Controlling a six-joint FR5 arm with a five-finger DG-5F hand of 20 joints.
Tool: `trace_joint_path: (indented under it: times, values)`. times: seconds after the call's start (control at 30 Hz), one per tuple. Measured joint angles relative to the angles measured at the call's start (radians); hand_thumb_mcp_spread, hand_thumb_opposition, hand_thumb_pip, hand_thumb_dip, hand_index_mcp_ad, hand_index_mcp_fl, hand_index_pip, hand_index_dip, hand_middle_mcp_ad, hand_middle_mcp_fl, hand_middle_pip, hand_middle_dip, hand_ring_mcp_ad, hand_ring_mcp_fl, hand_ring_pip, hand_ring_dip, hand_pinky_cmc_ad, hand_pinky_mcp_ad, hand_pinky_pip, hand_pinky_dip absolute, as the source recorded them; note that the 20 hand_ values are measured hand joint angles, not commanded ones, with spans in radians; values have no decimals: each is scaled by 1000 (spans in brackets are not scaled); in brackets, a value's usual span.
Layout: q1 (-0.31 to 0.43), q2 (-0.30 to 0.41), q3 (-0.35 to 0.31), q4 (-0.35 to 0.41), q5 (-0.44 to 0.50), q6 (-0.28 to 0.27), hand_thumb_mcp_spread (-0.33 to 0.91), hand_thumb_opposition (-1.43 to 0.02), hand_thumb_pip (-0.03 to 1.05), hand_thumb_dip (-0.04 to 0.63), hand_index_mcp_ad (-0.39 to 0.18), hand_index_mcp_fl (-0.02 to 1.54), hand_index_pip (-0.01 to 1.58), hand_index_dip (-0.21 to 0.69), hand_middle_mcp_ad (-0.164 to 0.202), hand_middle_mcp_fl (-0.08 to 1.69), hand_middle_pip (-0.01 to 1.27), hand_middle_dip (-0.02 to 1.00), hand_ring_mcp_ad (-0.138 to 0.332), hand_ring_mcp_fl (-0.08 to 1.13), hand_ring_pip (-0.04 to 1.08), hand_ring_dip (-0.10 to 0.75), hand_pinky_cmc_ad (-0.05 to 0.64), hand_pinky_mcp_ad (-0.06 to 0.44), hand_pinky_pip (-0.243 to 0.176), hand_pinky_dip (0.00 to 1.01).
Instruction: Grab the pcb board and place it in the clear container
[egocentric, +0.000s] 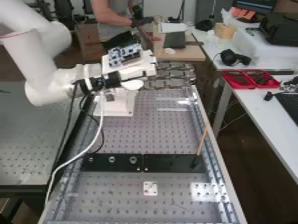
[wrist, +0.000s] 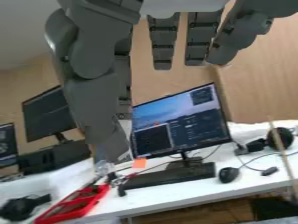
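Note:
The hand is above the far part of the perforated bench, its dark grey fingers stretched straight and nothing held. In the wrist view the hand has its fingers extended and its thumb apart from them. A small white square plate with dark dots lies at the bench's near end, well away from the hand; I cannot tell if it is the pcb board. To its right, a pale glossy rectangle may be the clear container or a reflection. A blue and white circuit board sits on top of the arm's wrist.
A black strip with round fittings crosses the bench, and a thin wooden stick rises from its right end. Metal rails edge the bench. A white side table on the right bears red trays and a headset.

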Motion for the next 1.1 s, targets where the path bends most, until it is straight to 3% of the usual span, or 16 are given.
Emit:
trace_joint_path:
  times: [0.5,1.1]
  values:
    - [170,-93,57,-3,-30,31,735,-885,422,246,-216,585,1316,138,84,98,134,173,145,63,86,82,332,124,-59,195]
    - [230,-244,190,-170,21,-36,735,-885,426,246,-220,585,1312,136,84,98,134,173,143,63,91,86,328,124,-59,195]
